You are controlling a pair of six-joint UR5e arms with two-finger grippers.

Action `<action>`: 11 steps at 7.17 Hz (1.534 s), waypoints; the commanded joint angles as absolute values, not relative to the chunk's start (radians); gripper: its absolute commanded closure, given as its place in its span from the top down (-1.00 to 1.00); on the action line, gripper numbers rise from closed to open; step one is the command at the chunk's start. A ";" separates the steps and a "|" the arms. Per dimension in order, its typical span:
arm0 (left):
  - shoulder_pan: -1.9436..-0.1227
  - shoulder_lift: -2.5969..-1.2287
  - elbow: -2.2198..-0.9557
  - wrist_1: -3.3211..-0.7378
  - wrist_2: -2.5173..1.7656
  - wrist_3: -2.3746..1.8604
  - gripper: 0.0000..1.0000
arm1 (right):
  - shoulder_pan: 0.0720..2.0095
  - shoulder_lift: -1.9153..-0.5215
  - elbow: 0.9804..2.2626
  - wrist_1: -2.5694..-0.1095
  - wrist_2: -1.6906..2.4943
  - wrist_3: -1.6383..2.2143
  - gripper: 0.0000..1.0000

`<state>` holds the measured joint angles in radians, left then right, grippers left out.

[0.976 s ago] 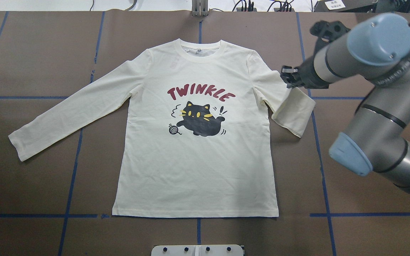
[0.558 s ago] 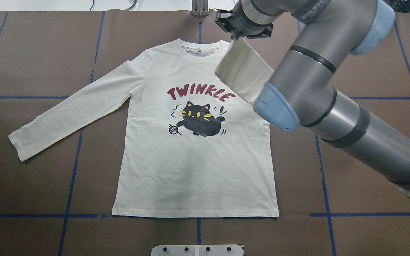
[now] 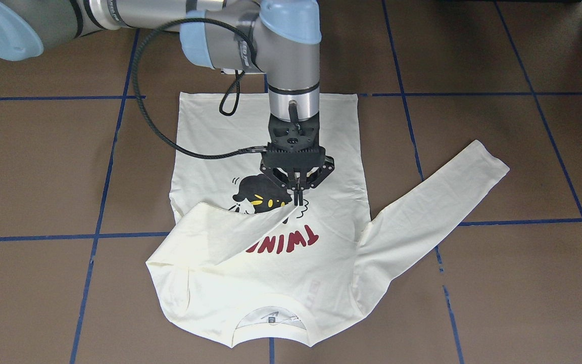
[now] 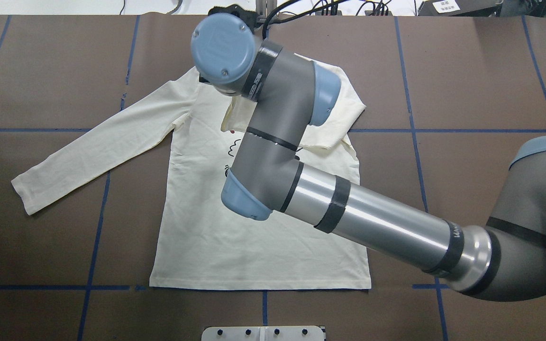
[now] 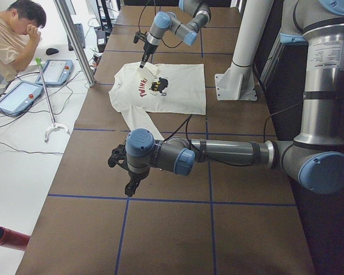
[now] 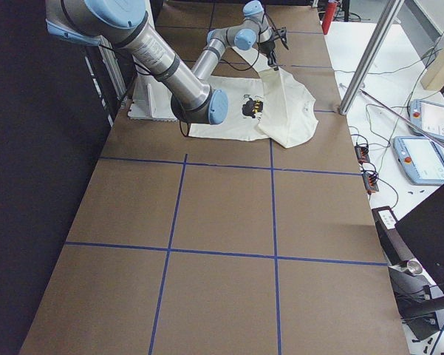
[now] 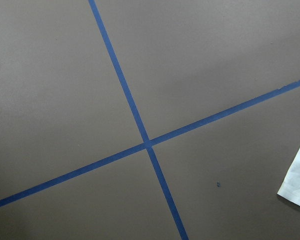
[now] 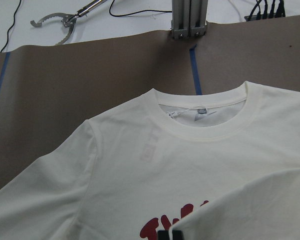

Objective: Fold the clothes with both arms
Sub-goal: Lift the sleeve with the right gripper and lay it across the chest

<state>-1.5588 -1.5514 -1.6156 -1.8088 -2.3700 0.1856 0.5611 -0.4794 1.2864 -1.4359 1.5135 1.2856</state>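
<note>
The cream-white long-sleeved T-shirt (image 4: 254, 251) lies flat, print up, neck toward the far edge. My right gripper (image 3: 297, 201) is shut on the cuff of the shirt's right sleeve (image 3: 220, 237) and holds it high above the shirt, so the sleeve hangs over the chest. In the overhead view the right arm (image 4: 277, 142) hides the gripper and most of the print. The other sleeve (image 4: 88, 151) lies spread out to the side. My left gripper (image 5: 129, 188) hovers over bare table away from the shirt; I cannot tell if it is open or shut.
Brown table paper carries blue tape lines (image 7: 147, 145). A white pedestal (image 5: 237, 86) stands behind the shirt's hem. A metal post (image 8: 188, 20) stands at the far edge beyond the neck. An operator (image 5: 11, 34) sits beyond the table with tablets.
My right gripper has carried the sleeve cuff from the shirt's right side up past the shoulder and leftward over the chest. The sleeve now covers part of the lettering.
</note>
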 commanded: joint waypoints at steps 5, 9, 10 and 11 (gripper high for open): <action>-1.559 -1.536 -1.617 -1.809 -2.370 0.186 1.00 | 0.500 -0.238 0.928 -1.261 1.440 1.480 0.96; -1.554 -1.659 -1.625 -2.031 -2.362 0.183 1.00 | 0.642 -0.225 0.981 -1.464 1.691 1.420 1.00; -1.554 -1.673 -1.628 -2.105 -2.368 0.181 1.00 | 0.702 -0.288 1.067 -1.552 1.789 1.314 1.00; -1.552 -1.674 -1.643 -2.115 -2.382 0.113 1.00 | 0.765 -0.401 1.191 -1.593 1.880 1.187 1.00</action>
<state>-1.5536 -1.6625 -1.6313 -2.0625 -2.3704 0.1639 0.6893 -0.2937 1.0642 -1.5175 1.7655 1.3257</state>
